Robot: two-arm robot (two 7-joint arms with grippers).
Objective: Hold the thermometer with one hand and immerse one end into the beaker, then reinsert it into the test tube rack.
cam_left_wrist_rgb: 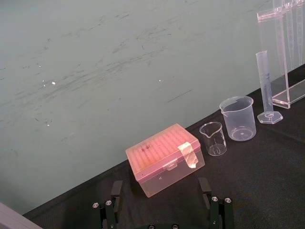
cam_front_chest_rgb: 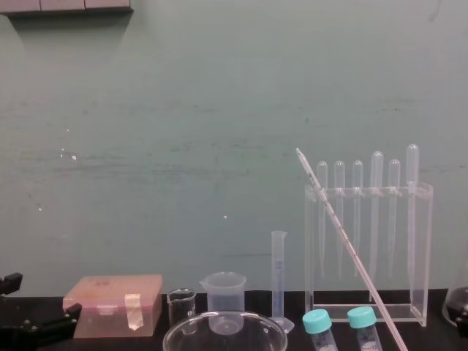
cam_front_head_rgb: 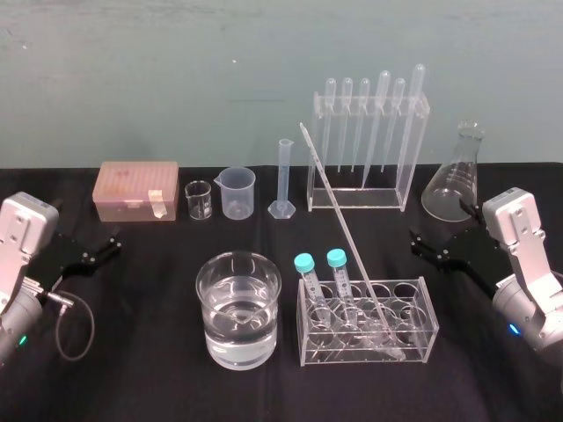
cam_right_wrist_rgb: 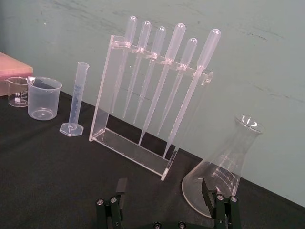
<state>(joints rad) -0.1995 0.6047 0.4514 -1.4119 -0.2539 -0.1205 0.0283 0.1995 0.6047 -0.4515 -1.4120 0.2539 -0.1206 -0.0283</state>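
Observation:
The thermometer is a long thin glass rod. It leans to the back left, with its lower end in the low clear test tube rack at the front centre right. Two teal-capped tubes stand in the same rack. The beaker, wide and half full of water, stands just left of the rack. My left gripper hovers open at the table's left side. At the right side, my right gripper is open and empty, apart from the rack.
Along the back stand a pink tip box, a small glass beaker, a plastic beaker, a graduated cylinder, a tall acrylic stand of pipettes and a conical flask.

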